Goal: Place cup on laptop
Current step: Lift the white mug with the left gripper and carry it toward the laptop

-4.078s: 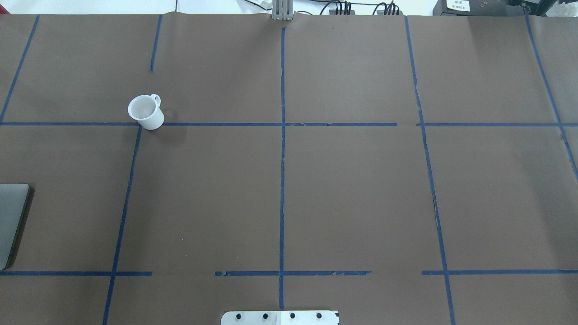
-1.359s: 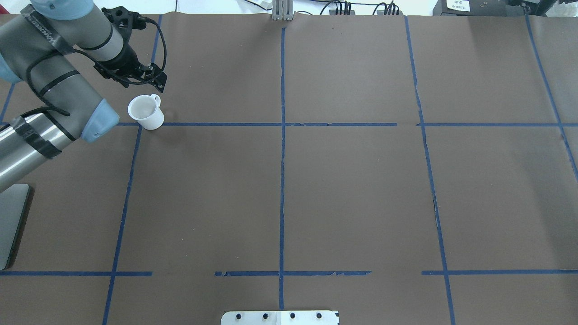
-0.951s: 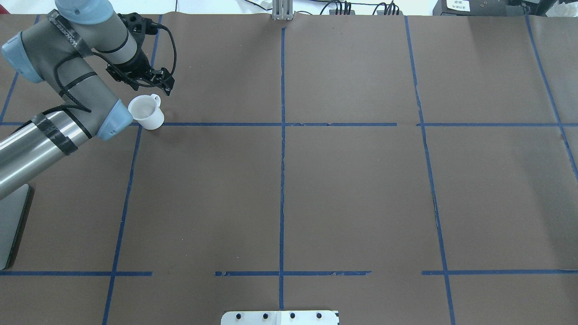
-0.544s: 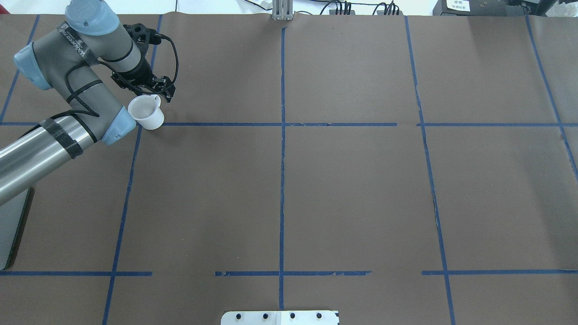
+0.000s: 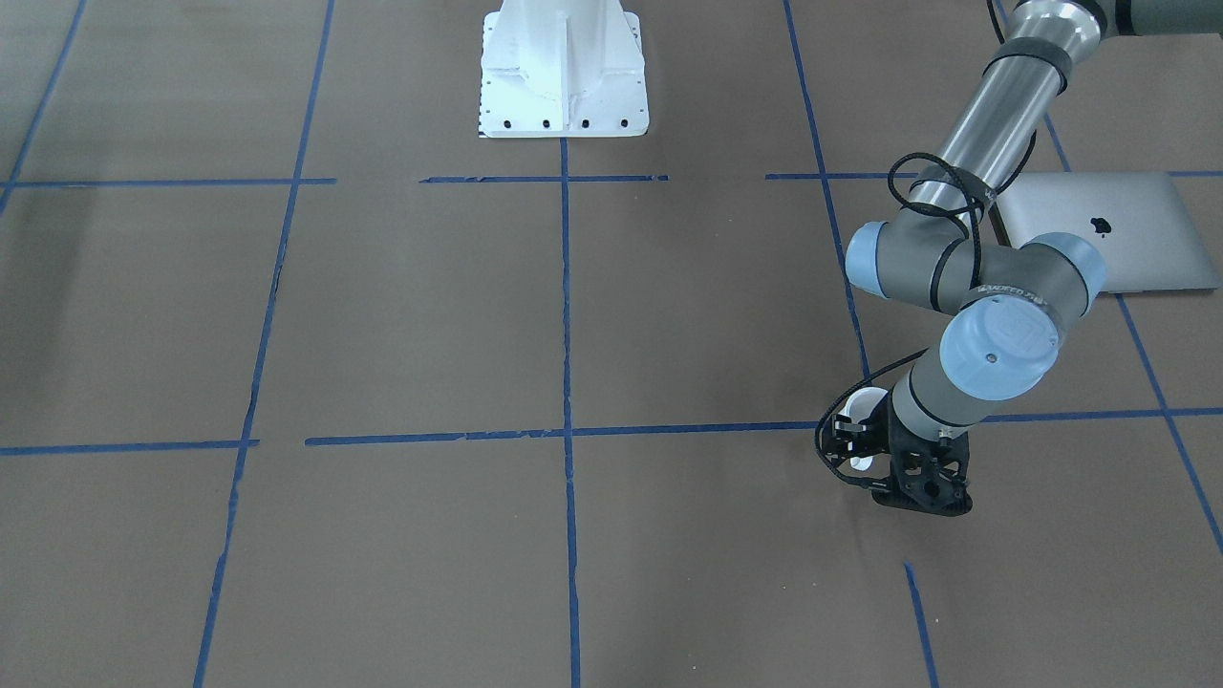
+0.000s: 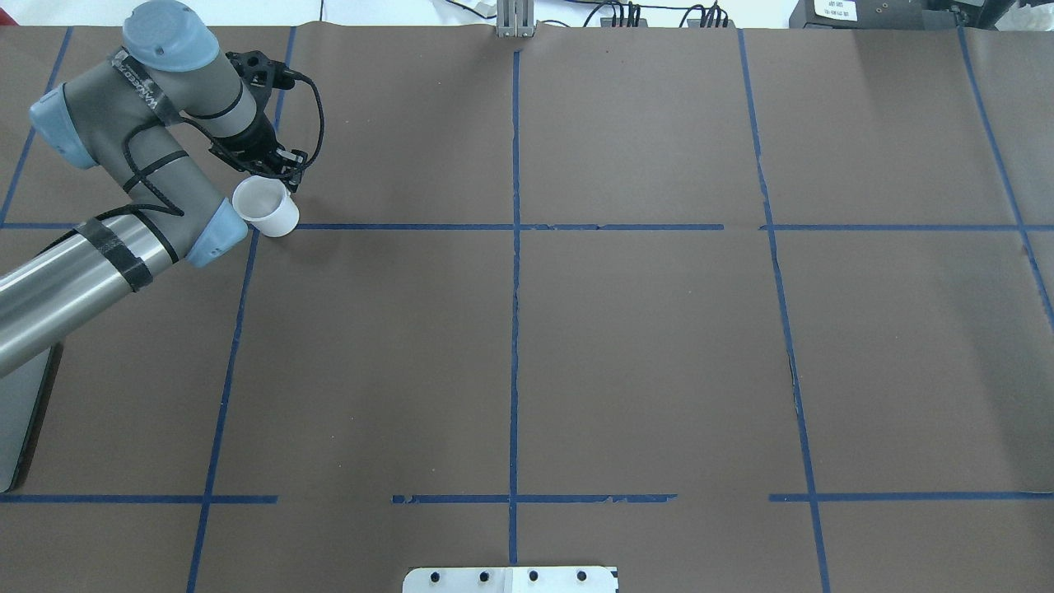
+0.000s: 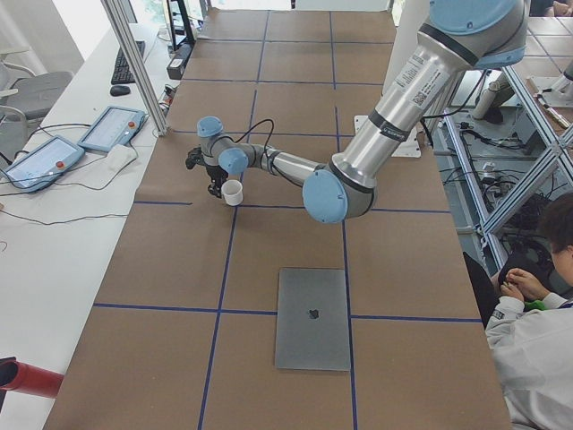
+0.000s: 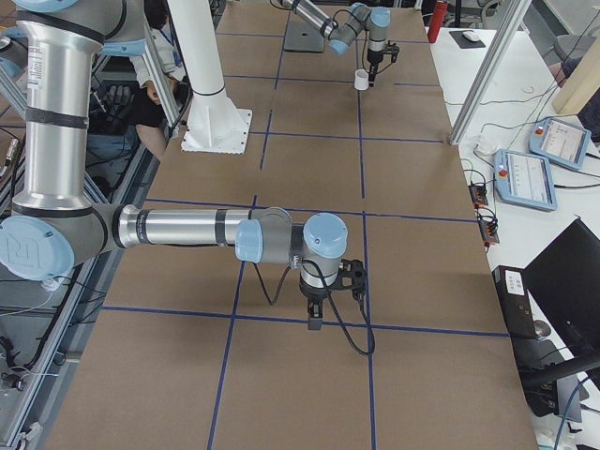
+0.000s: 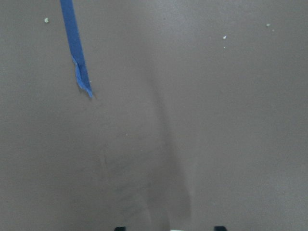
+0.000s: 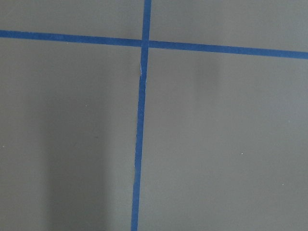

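The small white cup [image 6: 265, 209] stands upright on the brown table at the far left, also seen in the front view [image 5: 865, 403] and the left side view [image 7: 232, 192]. My left gripper [image 6: 280, 173] is low at the cup's far side and covers its handle. Its fingers [image 9: 120, 228] stand apart, with a sliver of white between them, and are closing. The silver-grey laptop [image 5: 1127, 239] lies closed near the table's left edge [image 7: 312, 318], well apart from the cup. My right gripper [image 8: 314, 319] shows only in the right side view, so I cannot tell its state.
Blue tape lines [image 6: 515, 288] divide the brown table cover. The white robot base plate [image 5: 562, 67] sits at the near middle edge. Two teach pendants [image 7: 112, 127] and a metal post [image 7: 134, 63] stand beyond the far edge. A seated person [image 7: 537, 340] is beside the table.
My left arm came in from the left and brought its gripper down onto the cup's handle side, which is now covered. The cup and laptop have not moved.
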